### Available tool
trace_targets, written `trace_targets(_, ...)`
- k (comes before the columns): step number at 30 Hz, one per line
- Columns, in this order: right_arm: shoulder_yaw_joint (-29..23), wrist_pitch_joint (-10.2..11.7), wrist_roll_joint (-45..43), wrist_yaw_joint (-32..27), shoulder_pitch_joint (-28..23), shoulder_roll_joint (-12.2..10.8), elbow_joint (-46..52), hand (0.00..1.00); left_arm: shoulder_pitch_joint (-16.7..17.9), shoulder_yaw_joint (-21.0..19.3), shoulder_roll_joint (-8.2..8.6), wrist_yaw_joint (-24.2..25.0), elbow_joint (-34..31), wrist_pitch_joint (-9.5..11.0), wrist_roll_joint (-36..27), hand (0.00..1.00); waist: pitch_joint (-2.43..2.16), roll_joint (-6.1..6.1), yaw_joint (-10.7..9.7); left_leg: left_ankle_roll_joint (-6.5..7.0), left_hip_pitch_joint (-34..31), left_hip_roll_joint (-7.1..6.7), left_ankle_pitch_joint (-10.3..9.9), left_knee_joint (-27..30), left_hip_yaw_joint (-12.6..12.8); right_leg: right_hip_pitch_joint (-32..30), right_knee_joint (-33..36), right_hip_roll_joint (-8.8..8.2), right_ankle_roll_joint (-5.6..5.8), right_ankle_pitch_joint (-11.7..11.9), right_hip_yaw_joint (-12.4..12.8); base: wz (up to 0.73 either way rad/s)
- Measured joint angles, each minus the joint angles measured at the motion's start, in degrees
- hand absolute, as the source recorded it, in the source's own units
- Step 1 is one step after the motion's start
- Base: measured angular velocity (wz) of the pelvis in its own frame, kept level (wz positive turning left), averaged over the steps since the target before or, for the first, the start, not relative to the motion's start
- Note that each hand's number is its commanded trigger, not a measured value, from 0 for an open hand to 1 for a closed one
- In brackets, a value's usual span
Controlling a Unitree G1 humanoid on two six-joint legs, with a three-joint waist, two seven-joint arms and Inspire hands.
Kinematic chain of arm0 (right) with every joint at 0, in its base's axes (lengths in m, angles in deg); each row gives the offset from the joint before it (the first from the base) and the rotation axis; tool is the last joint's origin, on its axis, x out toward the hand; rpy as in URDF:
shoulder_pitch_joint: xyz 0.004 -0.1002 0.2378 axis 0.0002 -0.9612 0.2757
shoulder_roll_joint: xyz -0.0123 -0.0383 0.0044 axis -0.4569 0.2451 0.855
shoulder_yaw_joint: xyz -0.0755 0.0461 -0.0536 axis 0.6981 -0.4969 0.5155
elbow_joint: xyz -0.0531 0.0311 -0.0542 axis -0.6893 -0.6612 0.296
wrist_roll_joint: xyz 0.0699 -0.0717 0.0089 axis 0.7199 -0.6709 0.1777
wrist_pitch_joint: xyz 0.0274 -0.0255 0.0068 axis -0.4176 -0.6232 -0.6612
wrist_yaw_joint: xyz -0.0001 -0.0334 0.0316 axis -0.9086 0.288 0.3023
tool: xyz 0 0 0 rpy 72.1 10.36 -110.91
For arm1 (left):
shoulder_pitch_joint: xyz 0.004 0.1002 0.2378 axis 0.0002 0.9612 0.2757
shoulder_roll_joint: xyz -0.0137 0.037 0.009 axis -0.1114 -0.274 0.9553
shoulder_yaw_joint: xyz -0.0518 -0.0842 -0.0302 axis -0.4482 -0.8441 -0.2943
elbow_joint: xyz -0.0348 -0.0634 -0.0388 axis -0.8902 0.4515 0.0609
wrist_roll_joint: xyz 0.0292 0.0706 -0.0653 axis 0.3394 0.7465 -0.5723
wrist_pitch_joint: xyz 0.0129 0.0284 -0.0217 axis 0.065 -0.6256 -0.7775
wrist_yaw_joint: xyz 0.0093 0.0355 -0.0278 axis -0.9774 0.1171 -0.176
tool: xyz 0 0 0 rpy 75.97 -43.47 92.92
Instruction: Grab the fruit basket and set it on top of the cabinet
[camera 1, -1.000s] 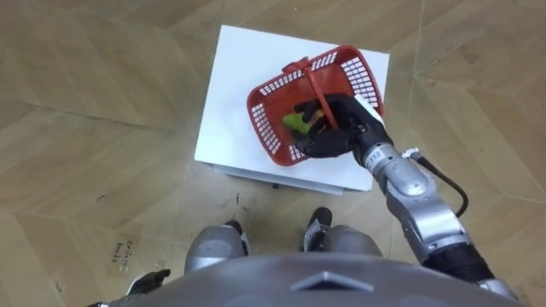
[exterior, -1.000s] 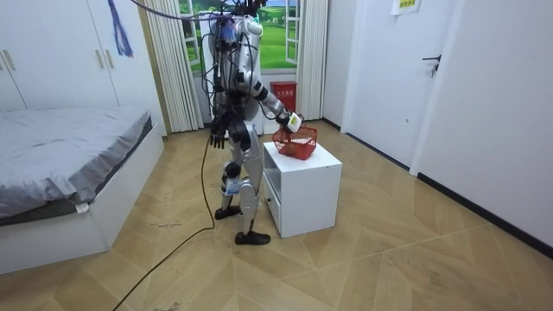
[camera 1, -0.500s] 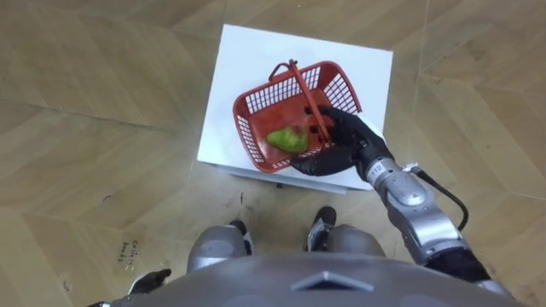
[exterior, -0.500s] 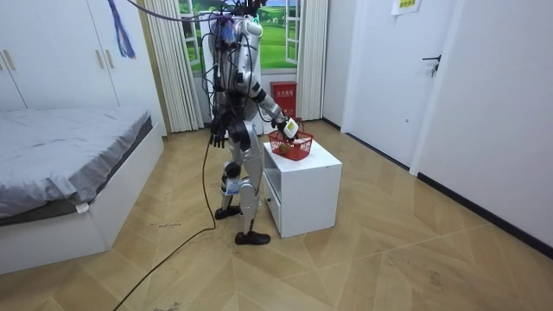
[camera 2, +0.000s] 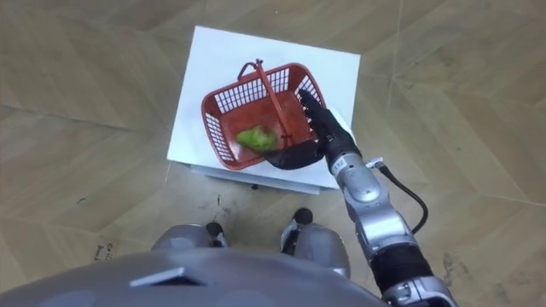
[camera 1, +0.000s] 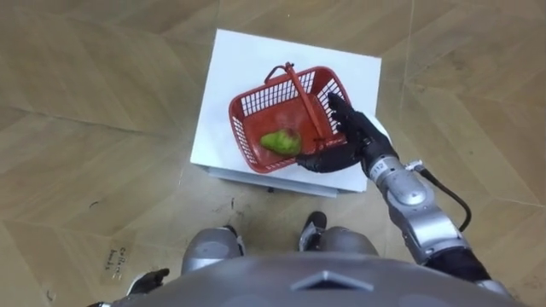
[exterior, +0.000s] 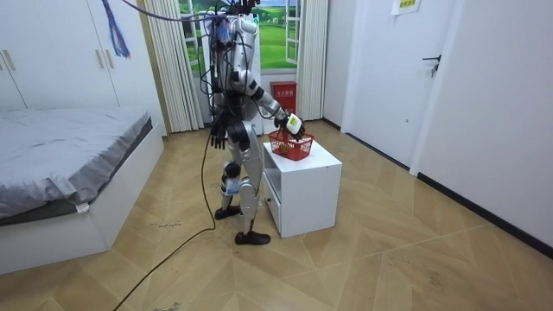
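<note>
Fruit basket lies against the right hand; fingers straight.

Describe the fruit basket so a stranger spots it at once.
The white cabinet stands before the robot. On top is a lattice basket with a hoop handle, right hand at its rim. Its red walls and the green fruit inside mark it.

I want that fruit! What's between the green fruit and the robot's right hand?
The red handle of the basket runs between the green fruit and the right hand, seen in the left eye view.
</note>
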Motion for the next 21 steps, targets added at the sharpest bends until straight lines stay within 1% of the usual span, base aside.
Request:
trace_targets(2,-0.4,0.3,-1.3,-0.9,-0.7,0.0,1.6,0.0,0.0,0.1,0.13,-0.1,0.0,0.0,0.0,0.0,-0.08,0.28,-0.4,0.0,0.1,-0.01,0.0,-0.1,0.1,-0.1,0.0,0.01,-0.01,0.0,0.1,-0.02)
trace_targets(4,-1.1,0.7,-1.7,-2.1,-1.7,0.0,3.4,0.0,0.3,0.0,0.13,-0.2,0.0,0.0,0.0,0.0,-0.29,0.59,-0.5,0.0,0.8,-0.02,0.0,-0.7,0.4,0.2,0.1,0.09,0.0,0.0,0.5,-0.11)
trace_targets(6,-2.8,1.1,-1.9,-4.8,-2.7,0.0,6.4,0.0,0.8,-0.4,0.12,-0.3,0.1,0.4,-0.1,0.0,-0.45,0.87,-0.6,0.0,2.3,0.02,0.0,-1.0,1.4,0.8,0.1,0.28,0.0,0.0,1.3,-0.19)
trace_targets(8,-4.3,1.6,-2.5,-6.7,-3.5,0.1,9.3,0.0,0.9,-1.5,0.11,-0.4,0.1,0.7,-0.1,0.0,-0.58,0.71,-1.2,0.01,3.0,-0.01,0.0,-1.7,1.8,1.0,0.1,0.31,0.03,0.0,1.6,-0.12)
trace_targets(9,-5.2,2.7,-2.5,-8.2,-3.8,0.1,10.6,0.0,1.0,-2.3,0.12,-0.7,0.1,1.0,-0.1,0.0,-0.71,0.5,-1.8,0.0,3.3,-0.01,0.0,-1.7,1.9,1.2,0.0,0.35,0.04,0.0,1.7,-0.06)
trace_targets(11,-6.9,3.6,-3.4,-10.3,-5.7,0.2,12.9,0.0,1.5,-2.9,0.07,-1.1,-0.2,1.4,-0.2,0.0,-0.79,0.42,-2.4,0.0,4.5,0.0,0.1,-2.5,1.9,2.3,-0.4,0.49,0.09,-0.1,1.7,0.0)
trace_targets(12,-7.8,3.8,-4.2,-11.9,-7.4,0.4,14.4,0.0,2.5,-3.4,0.01,-1.3,-1.3,1.4,-0.2,0.0,-1.04,0.32,-2.7,-0.01,5.6,0.01,0.0,-2.9,2.1,3.3,-1.0,0.62,0.26,-0.2,1.7,-0.04)
trace_targets(13,-8.2,3.8,-4.7,-12.6,-8.1,0.6,14.8,0.0,2.9,-3.7,-0.01,-1.3,-1.7,1.5,-0.2,0.0,-1.03,0.34,-2.9,-0.02,6.1,0.05,0.0,-3.2,2.3,3.6,-1.0,0.69,0.28,-0.2,1.8,-0.07)
trace_targets(14,-9.3,4.3,-5.1,-13.7,-9.5,0.6,15.2,0.0,3.3,-4.4,-0.01,-1.3,-2.0,1.7,-0.5,0.0,-1.02,0.36,-3.5,-0.02,7.1,0.04,0.0,-3.7,2.5,4.2,-1.0,0.76,0.36,-0.2,2.1,-0.12)
trace_targets(16,-10.9,5.8,-6.9,-15.5,-10.8,0.6,12.3,0.0,3.3,-5.3,-0.16,-1.3,-2.0,1.8,-1.2,0.0,-0.97,0.38,-4.2,-0.02,8.6,-0.01,0.0,-4.2,3.2,5.2,-1.1,0.87,0.41,-0.3,2.8,-0.13)
trace_targets(19,-11.8,5.9,-7.9,-16.8,-12.3,0.7,8.1,0.0,3.3,-5.7,-0.5,-1.3,-2.0,2.5,-1.2,0.0,-0.99,0.38,-4.9,-0.02,9.9,-0.08,0.0,-4.9,3.5,6.1,-1.1,0.9,0.54,-0.3,2.8,-0.06)
trace_targets(21,-12.1,5.8,-9.3,-17.7,-12.7,0.7,3.4,0.0,3.3,-6.6,-0.59,-1.3,-2.3,2.7,-1.2,0.0,-0.98,0.47,-5.3,-0.03,10.4,-0.09,0.0,-4.9,4.2,6.2,-1.1,0.97,0.63,-0.4,3.1,-0.14)
